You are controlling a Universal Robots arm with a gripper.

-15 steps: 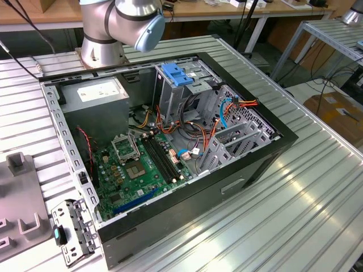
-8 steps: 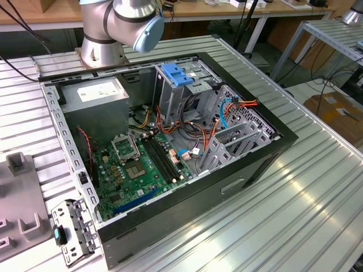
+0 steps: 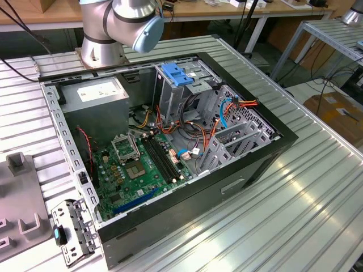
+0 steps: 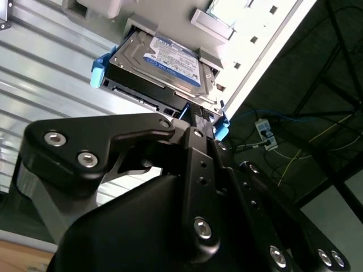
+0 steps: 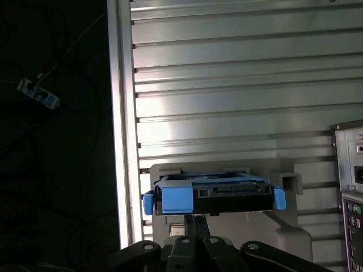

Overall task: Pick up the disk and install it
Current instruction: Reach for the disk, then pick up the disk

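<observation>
On ribbed metal table (image 5: 227,85), disk (image 4: 164,62) lies just before pincer (image 4: 196,118).

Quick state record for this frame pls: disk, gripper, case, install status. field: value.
disk: silver drive with blue carrier frame, label side showing in the second wrist view
disk location: in a grey holder on the ribbed metal table
gripper: right at the disk's edge; contact unclear
case: open computer case, motherboard exposed
drive cage: metal cage with blue latch, inside the case
install status: not yet done; disk outside the case
</observation>
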